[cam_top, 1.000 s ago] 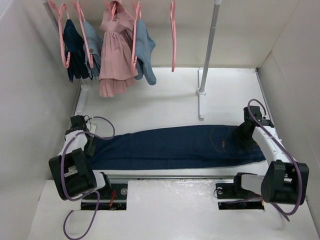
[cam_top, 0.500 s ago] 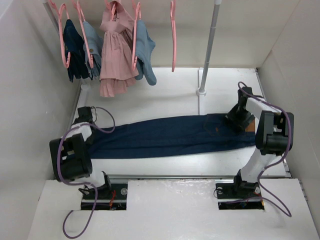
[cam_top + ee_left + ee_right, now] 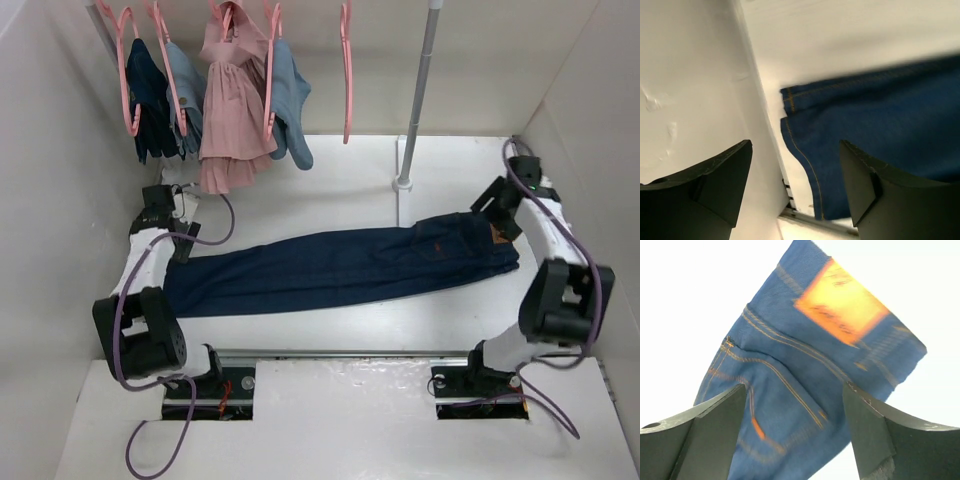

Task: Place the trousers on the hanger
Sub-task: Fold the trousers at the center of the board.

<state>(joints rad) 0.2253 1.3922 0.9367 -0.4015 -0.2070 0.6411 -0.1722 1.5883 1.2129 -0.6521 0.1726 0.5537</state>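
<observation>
Top view: bright, even, diffuse light; soft shadows under trousers (image 3: 340, 268). White table (image 3: 330, 190) near blown out. Left wrist: trousers' far edge blurred, left fingers (image 3: 715, 180) dark. Right wrist: background overexposed, orange patch (image 3: 840, 302) glaring, smeared; right fingers (image 3: 710, 430) underexposed.

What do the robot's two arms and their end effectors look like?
The left arm and right arm are white links joined by black blocks, with a purple cable looping along each. The left end effector and right end effector each have two broad matte black fingers.
</observation>
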